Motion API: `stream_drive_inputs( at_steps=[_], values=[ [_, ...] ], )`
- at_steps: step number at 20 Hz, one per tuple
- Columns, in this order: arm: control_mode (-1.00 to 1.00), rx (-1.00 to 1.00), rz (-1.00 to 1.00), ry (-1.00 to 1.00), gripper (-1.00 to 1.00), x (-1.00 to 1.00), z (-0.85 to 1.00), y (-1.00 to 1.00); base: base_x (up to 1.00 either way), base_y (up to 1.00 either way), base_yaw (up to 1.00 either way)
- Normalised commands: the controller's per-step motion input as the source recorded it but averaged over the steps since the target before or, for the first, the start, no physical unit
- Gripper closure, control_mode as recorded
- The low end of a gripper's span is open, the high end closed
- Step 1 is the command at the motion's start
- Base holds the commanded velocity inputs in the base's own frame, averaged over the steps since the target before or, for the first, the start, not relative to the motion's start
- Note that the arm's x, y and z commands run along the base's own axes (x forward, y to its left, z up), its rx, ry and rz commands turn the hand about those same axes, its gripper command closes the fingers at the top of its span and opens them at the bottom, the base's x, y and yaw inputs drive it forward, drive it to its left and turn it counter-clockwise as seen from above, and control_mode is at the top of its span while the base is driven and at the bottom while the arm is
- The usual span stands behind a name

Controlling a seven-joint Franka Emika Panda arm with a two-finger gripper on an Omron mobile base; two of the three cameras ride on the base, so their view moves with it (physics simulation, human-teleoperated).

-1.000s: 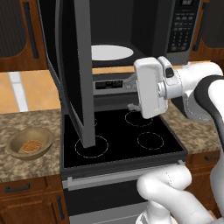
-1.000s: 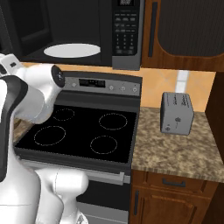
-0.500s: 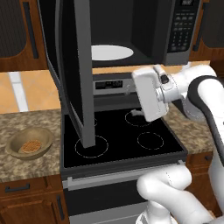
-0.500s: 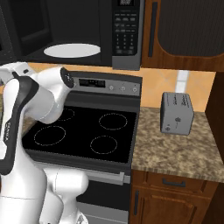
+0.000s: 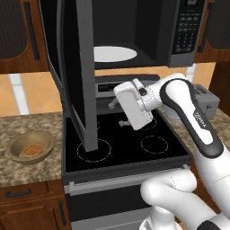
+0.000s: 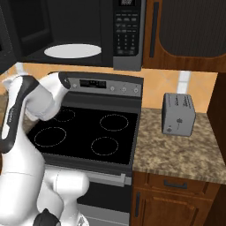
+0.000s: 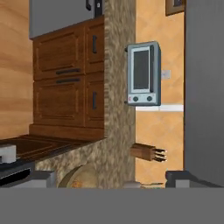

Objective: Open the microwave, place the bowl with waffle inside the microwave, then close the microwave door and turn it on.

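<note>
Claw [image 5: 117,112] swung left and rolled sideways above stove [image 5: 134,143], toward bowl [image 5: 29,147], opening unreadable

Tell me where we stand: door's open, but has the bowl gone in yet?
Done: the microwave door is swung wide open, and the white plate inside the microwave is bare. In hand: nothing; the pincer hangs over the stove, turned toward the bowl. Left: the bowl, with the waffle in it, sits on the counter left of the stove, so pick, place, close and start remain.
</note>
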Motion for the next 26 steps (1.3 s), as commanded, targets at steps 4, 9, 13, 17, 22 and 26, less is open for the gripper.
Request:
stream_drive_inputs(
  at_steps=[4,9,13,17,22,26],
  values=[
    [-1.0,-0.15,0.18,0.03,-1.0,0.75,-0.48,0.67,0.0,0.0,0.0],
    [-1.0,-0.05,0.17,0.01,-1.0,0.82,-0.47,0.26,0.0,0.0,0.0],
    [-1.0,-0.06,0.1,0.0,-1.0,0.61,-0.63,0.18,0.0,0.0,0.0],
    [-1.0,-0.11,0.04,0.0,-1.0,0.3,-0.65,0.37,0.0,0.0,0.0],
    [-1.0,-0.08,0.0,0.0,-1.0,0.11,-0.49,0.41,0.0,0.0,0.0],
    [-1.0,-0.03,0.0,0.0,-1.0,0.03,-0.41,0.4,0.0,0.0,0.0]
  ],
)
